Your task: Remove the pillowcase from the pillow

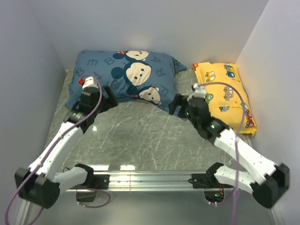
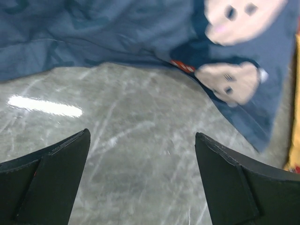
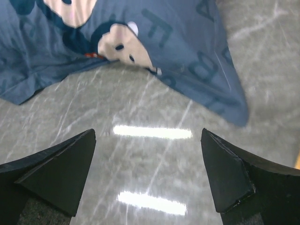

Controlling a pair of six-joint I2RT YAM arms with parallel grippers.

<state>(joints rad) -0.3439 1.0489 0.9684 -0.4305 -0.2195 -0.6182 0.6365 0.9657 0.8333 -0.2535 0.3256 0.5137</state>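
The dusty-blue pillowcase with cartoon mouse faces and darker blue letters lies plump at the back of the grey marble table. The pillow is hidden inside it; no white shows. My left gripper is open just in front of the case's near left edge, and the left wrist view shows bare table between its fingers, with the pillowcase beyond. My right gripper is open beside the case's near right corner. Its fingers also frame bare table, short of the pillowcase.
A smaller yellow car-print pillow lies at the back right, next to the blue case. White walls close in the left, back and right sides. An aluminium rail carries the arm bases at the near edge.
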